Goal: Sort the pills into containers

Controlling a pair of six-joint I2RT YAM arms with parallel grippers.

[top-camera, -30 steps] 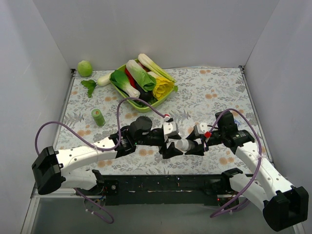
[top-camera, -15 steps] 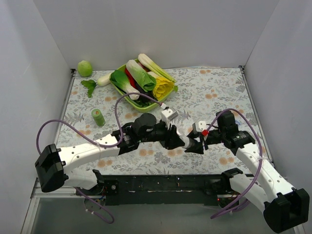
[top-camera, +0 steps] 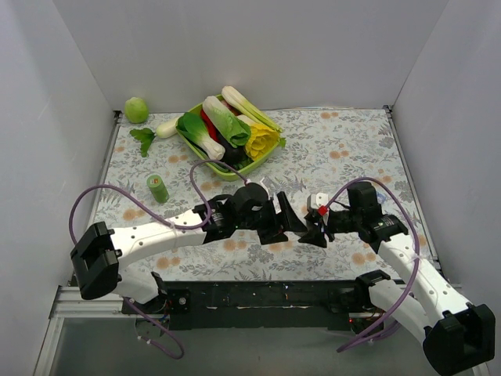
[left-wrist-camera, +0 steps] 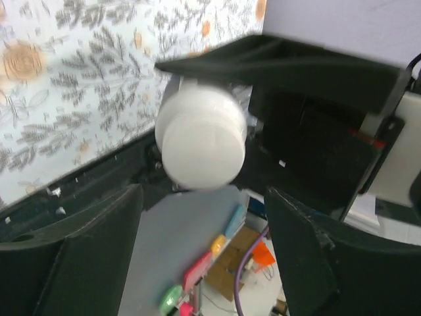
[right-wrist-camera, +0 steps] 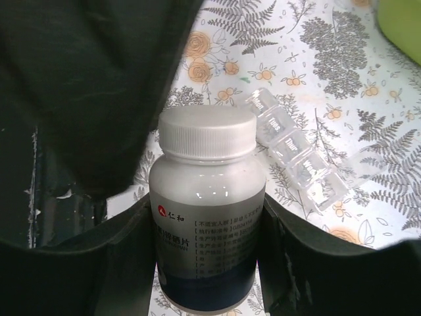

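My right gripper (right-wrist-camera: 207, 220) is shut on a white pill bottle (right-wrist-camera: 207, 217) with a printed label and a white screw cap, held roughly on its side above the table. The clear pill-organiser strip (right-wrist-camera: 296, 155) lies on the floral cloth just right of the bottle, the lid at one end open. My left gripper (left-wrist-camera: 200, 197) is open, its dark fingers (left-wrist-camera: 99, 250) spread apart. The bottle's white cap (left-wrist-camera: 200, 138) sits just past its fingertips. In the top view the left gripper (top-camera: 288, 219) and the right gripper (top-camera: 315, 233) meet at the table's middle front, and the organiser is hidden there.
A green tray (top-camera: 205, 160) of toy vegetables stands at the back centre. A small green bottle (top-camera: 159, 188), a green round fruit (top-camera: 136, 110), a white radish (top-camera: 167, 127) and a leaf (top-camera: 143, 139) lie at the back left. White walls enclose the table.
My left gripper has stayed almost in place, turned at the wrist, and now faces the cap end-on. My right gripper has held the bottle almost still.
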